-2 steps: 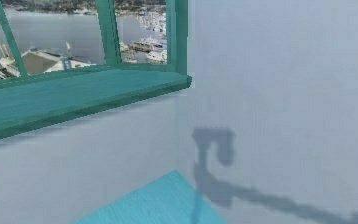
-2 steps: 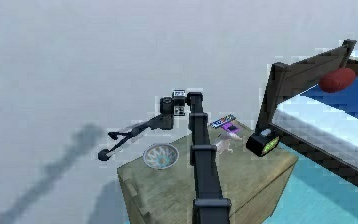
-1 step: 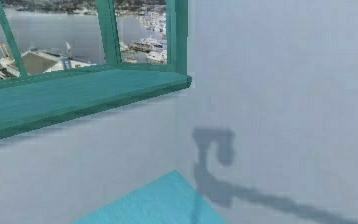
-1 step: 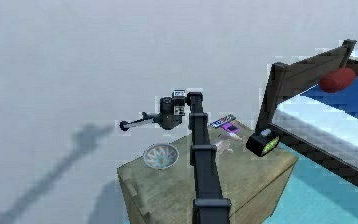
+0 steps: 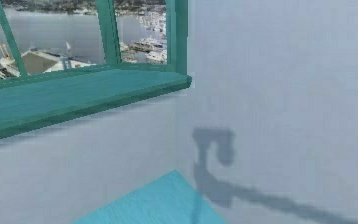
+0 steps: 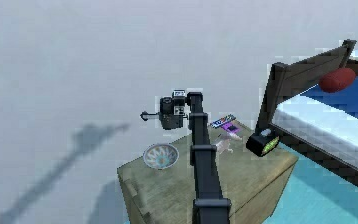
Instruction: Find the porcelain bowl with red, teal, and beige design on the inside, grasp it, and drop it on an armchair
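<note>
- you'll find the bowl [image 6: 160,156] on the nightstand [image 6: 252,172], toward its left side.
- a flat card [image 6: 224,124] lies at the nightstand's back.
- the bed [image 6: 327,118] stands right of the nightstand.

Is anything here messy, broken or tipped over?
Nothing stands out. The bowl sits upright on the wooden table, and a purple item and a black-and-yellow object lie on it too. The bed and the teal window frame look whole.

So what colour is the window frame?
Teal green. The window frame shows best in the forward view.
</note>
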You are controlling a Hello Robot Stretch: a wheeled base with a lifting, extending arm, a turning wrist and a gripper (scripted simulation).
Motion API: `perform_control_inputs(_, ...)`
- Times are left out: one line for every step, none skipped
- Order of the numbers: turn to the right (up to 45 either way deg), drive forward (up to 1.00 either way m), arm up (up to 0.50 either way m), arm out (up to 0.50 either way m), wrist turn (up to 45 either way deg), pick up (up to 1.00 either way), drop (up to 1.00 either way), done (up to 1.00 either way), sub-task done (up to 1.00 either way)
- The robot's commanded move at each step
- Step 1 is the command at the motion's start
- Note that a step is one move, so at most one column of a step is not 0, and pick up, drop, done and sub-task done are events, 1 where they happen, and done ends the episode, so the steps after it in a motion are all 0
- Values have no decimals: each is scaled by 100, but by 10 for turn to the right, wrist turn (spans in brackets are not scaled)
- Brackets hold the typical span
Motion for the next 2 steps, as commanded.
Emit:
perform_control_inputs(0, 0, -30, 0, 0, 0, 0, 0, 0)
perform_control_inputs(0, 0, 0, 0, 0, 100, 0, 0, 0)
